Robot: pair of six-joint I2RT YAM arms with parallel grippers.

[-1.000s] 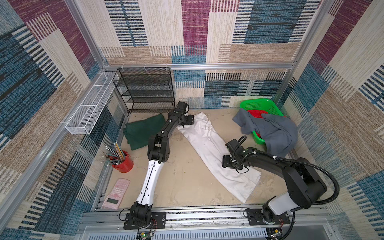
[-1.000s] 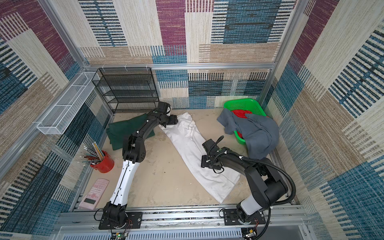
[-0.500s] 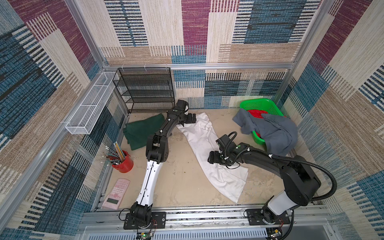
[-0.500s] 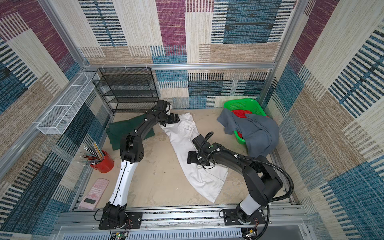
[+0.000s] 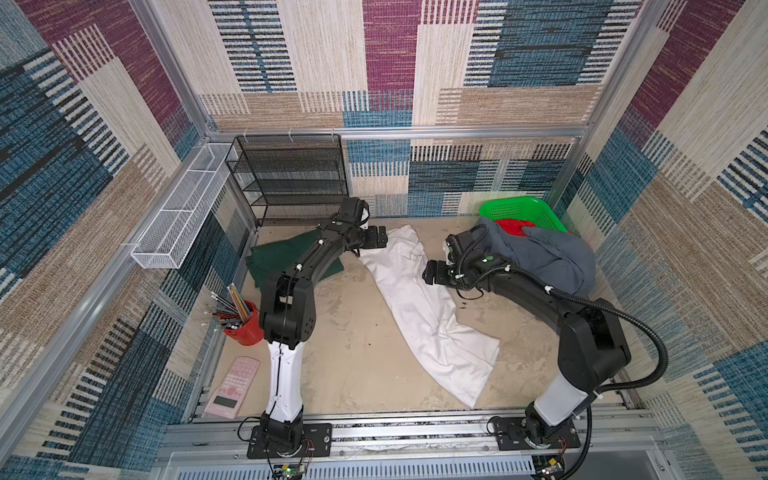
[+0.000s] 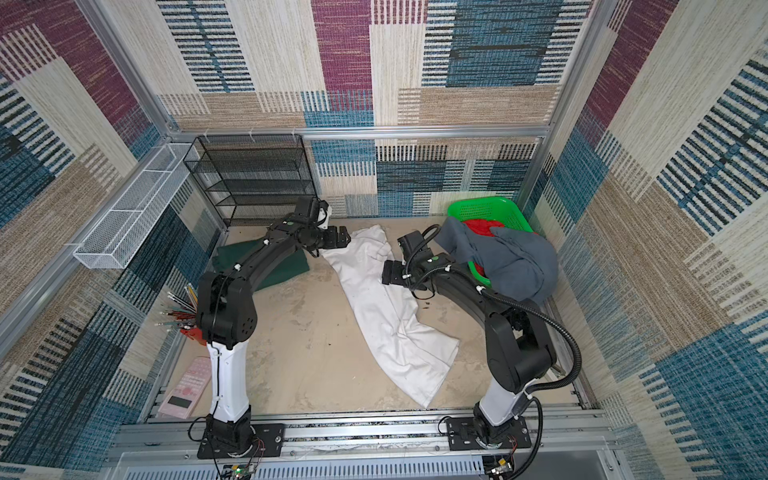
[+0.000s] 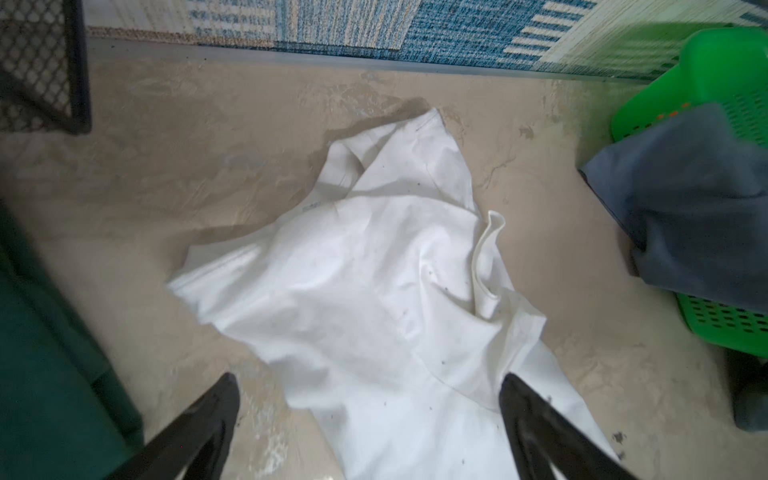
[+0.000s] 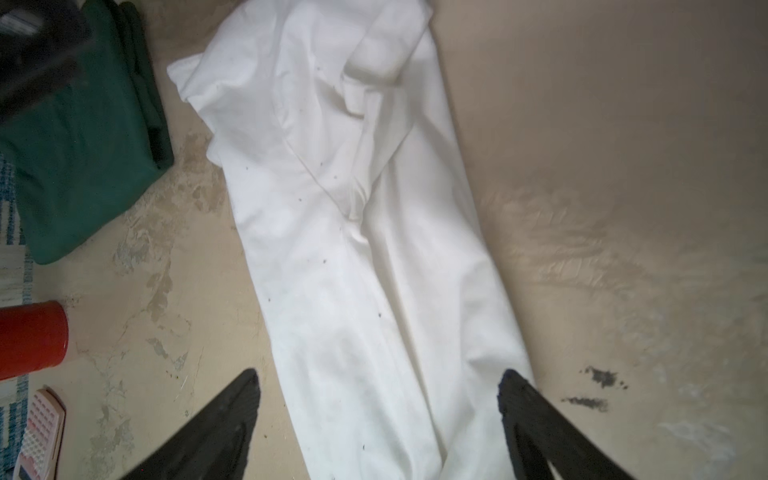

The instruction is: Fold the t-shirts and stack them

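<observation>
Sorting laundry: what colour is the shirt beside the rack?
Dark green shirt; clearest in right wrist view.

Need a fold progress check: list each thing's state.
White tee: folded lengthwise into a long strip, lying flat, unheld.
Green tee: folded, lying flat.
Basket: upright, red item inside.
Grey tee: unfolded, crumpled, draped over the basket.
Left gripper: open, empty, above the white tee's far end.
Right gripper: open, empty, above the white tee.
Pencil cup: upright, holding pencils.

Open counter (image 5: 353, 332) between my arms; white t-shirt (image 5: 415, 299) crosses it, grey t-shirt (image 5: 552, 257) and green plastic basket (image 5: 523, 208) crowd my right.
</observation>
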